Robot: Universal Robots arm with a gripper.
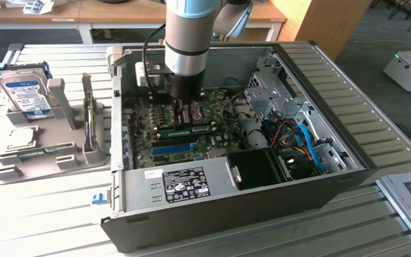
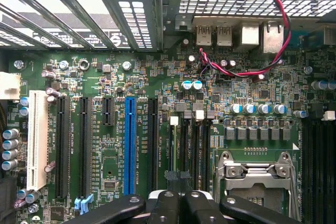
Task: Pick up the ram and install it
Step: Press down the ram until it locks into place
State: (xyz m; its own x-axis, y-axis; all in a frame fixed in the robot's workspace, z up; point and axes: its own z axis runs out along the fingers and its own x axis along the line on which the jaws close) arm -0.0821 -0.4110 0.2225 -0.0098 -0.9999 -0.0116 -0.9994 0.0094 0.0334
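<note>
Glossy black plastic pincer (image 2: 178, 203) — matt grey metal case (image 1: 348, 155), green circuit board (image 2: 105, 171)

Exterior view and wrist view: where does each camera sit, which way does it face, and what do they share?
Exterior view: off the arm, high, looking down into the open PC case; the arm reaches in over the motherboard.
Wrist view: on the wrist, facing straight onto the motherboard; the shut gripper shows.
Shared: the motherboard's blue slot.

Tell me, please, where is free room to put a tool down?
Bare table lies in front of the grey holder, and beside the computer case on the exterior view's right. Inside the case it is crowded.
</note>
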